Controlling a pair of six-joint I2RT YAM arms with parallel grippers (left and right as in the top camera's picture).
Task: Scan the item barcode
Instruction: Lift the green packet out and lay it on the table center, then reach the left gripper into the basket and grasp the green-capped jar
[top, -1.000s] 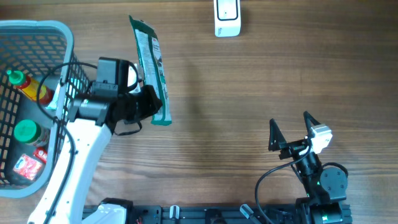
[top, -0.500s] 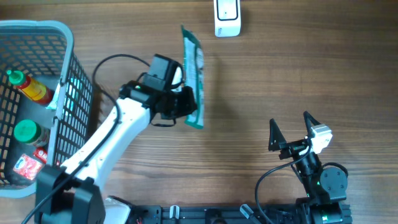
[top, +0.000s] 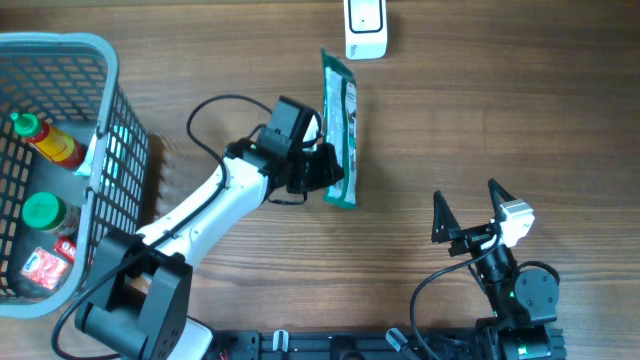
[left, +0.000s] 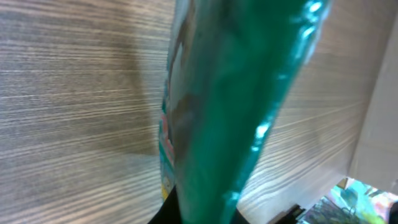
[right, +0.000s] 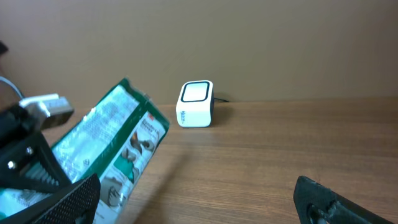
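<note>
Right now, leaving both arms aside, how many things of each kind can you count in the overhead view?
Basket: 1
Scanner: 1
Green snack packet: 1
Red sauce bottle: 1
Green-capped container: 1
Red packet: 1
Total: 6

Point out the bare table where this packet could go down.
Widest bare table: right of the scanner and packet, above the right pincer. Another patch lies between the basket and the packet, along the top edge. Crowded: the basket, holding bottles, and around the left pincer, shut on the packet.
</note>
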